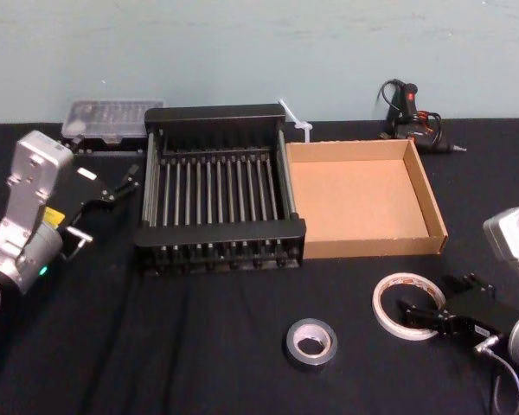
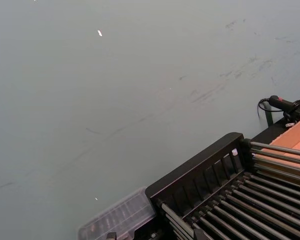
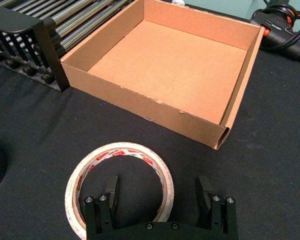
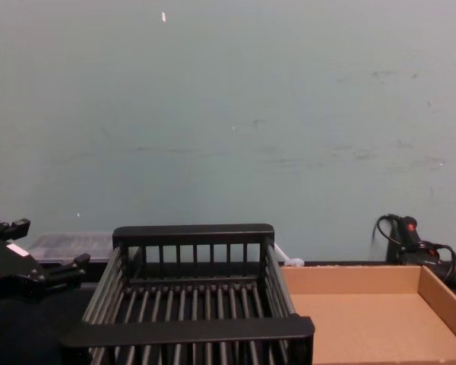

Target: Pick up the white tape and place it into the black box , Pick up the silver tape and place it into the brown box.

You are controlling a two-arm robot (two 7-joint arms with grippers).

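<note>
Your right claw [image 3: 160,192]: open wide, one finger inside the white tape [image 3: 119,187], one outside; red print unreadable.

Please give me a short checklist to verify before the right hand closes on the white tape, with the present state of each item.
1. Right hand open: ok.
2. One finger inside the white tape, the other outside its rim: ok.
3. White tape lying flat on the table: ok.
4. Black box free to receive it: ok.
5. Silver tape apart from the white tape: ok.
6. Left hand beside the black box, not over it: ok.
</note>
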